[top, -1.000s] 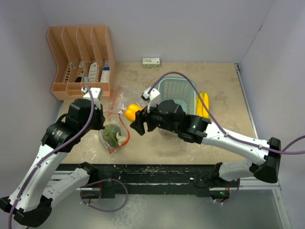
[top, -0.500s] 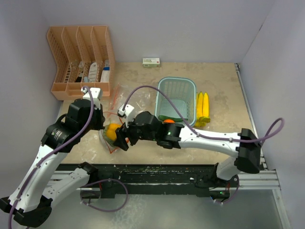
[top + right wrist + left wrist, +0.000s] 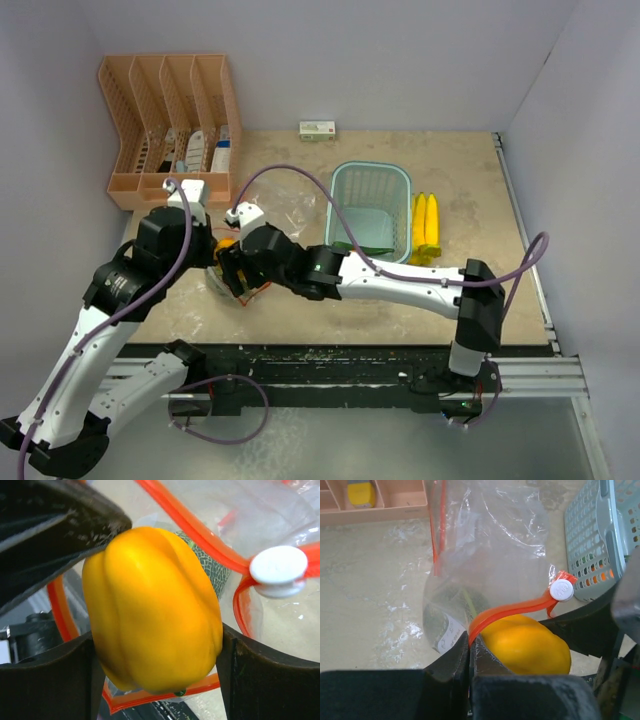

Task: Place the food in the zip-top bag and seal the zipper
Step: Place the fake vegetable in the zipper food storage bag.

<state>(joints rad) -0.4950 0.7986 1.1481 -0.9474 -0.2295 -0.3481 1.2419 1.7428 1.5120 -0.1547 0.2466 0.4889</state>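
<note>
A: Orange fruit point(image 3: 150, 610) where?
B: Loose between fingers of right pincer point(image 3: 155, 670), at mouth of zip-top bag point(image 3: 490, 545), left side of bench point(image 3: 450, 170). Left pincer point(image 3: 470, 655) pinching bag rim point(image 3: 510, 611).
A: Handling?
B: Probably light, firm, skin smooth and slippery; best gripped across widest middle, not too hard.

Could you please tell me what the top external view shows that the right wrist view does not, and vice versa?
Only the top external view shows the light blue basket, the long green vegetable inside it, the bananas beside it and the orange organizer. Only the right wrist view shows the white zipper slider and the green head already inside the zip-top bag. Both show the right gripper open around the small orange fruit at the bag's mouth.
</note>
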